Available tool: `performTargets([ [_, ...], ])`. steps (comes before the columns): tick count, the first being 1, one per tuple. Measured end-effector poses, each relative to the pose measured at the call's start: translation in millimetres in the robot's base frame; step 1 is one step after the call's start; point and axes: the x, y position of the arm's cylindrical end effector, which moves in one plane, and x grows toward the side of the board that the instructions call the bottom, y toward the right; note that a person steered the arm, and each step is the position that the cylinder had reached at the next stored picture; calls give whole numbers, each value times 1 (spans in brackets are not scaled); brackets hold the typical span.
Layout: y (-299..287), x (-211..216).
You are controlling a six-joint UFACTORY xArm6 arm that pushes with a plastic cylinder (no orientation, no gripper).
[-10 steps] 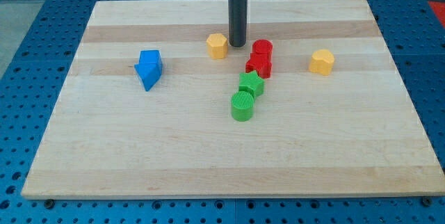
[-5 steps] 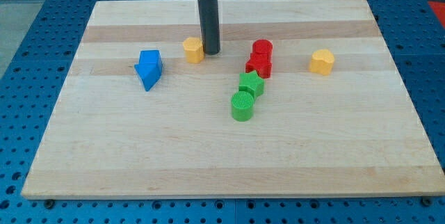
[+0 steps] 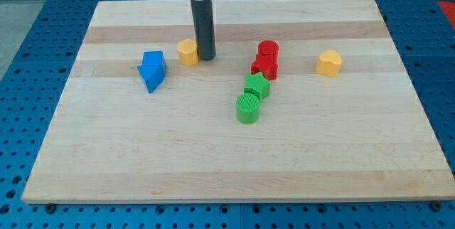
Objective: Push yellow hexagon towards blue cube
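My tip (image 3: 205,57) touches the right side of the yellow hexagon (image 3: 188,52), in the upper middle of the frame. There is no claw, only the rod. The blue cube (image 3: 152,70) lies near, lower left. I should push leftward and slightly down, keeping contact centred so the hexagon does not slip away.

Our tip (image 3: 205,57) touches the yellow hexagon (image 3: 188,52) on its right side. Further left of our tip sits the blue cube (image 3: 152,70); red blocks (image 3: 266,60) lie well to its right.
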Motion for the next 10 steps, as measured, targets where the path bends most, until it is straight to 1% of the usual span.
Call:
performTargets([
  [2, -22, 0],
  [6, -23, -1],
  [10, -35, -17],
])
